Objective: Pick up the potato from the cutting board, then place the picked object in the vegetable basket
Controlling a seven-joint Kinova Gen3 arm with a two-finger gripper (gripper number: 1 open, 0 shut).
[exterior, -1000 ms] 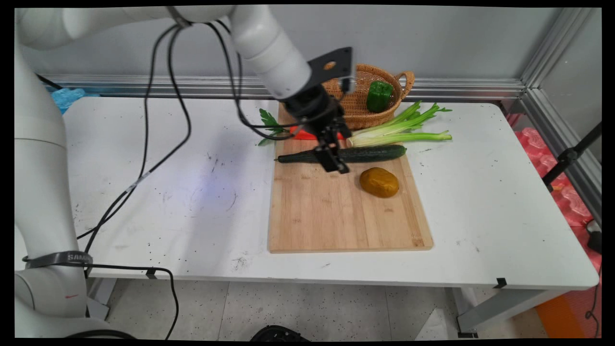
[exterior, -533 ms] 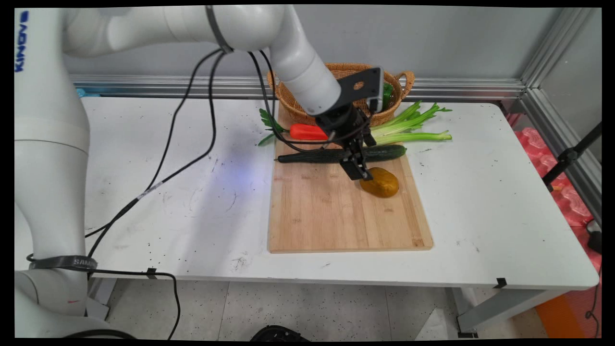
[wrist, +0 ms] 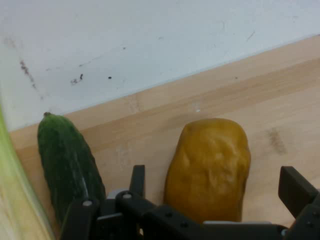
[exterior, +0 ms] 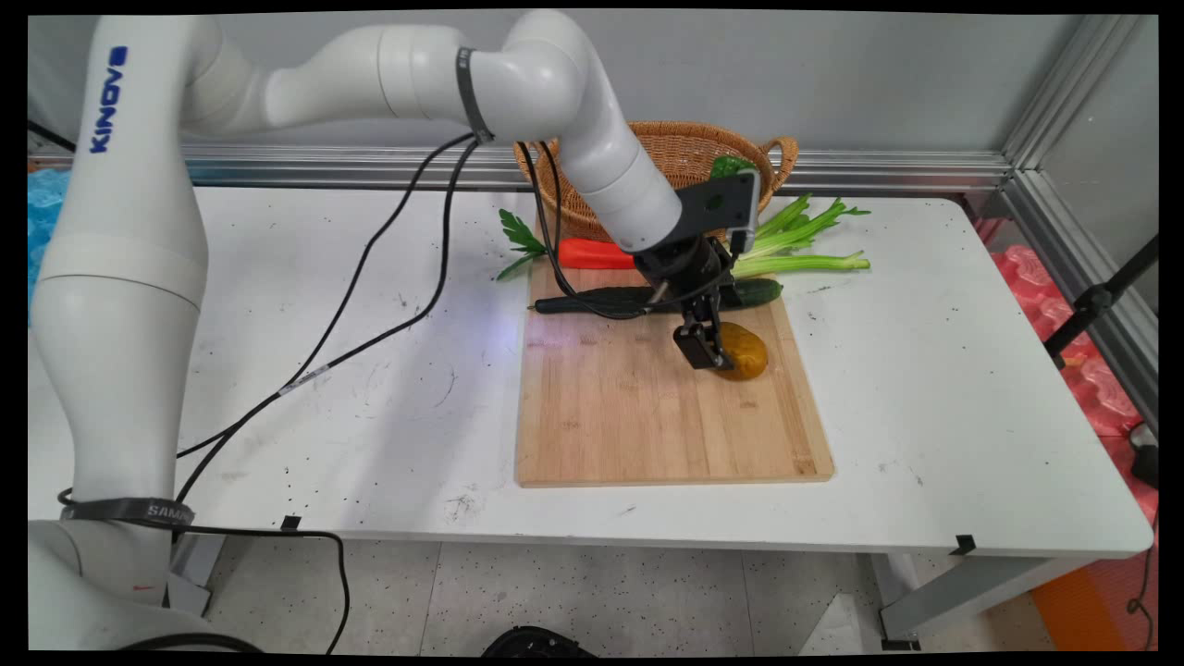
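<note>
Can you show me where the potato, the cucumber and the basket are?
potato (wrist: 207, 167), hand view, middle of its yellow-brown skin.
cucumber (wrist: 67, 162), hand view, middle of its dark green body.
basket (exterior: 680, 148), main view, its woven inner wall.

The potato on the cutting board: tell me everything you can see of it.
The potato is a yellow-brown, oblong lump with a dimpled, slightly glossy skin, whole and uncut. It lies flat on the wooden cutting board, towards its far right part, just in front of the cucumber and apart from it. The gripper is open, one finger on each side of the potato; whether either touches it cannot be told.
</note>
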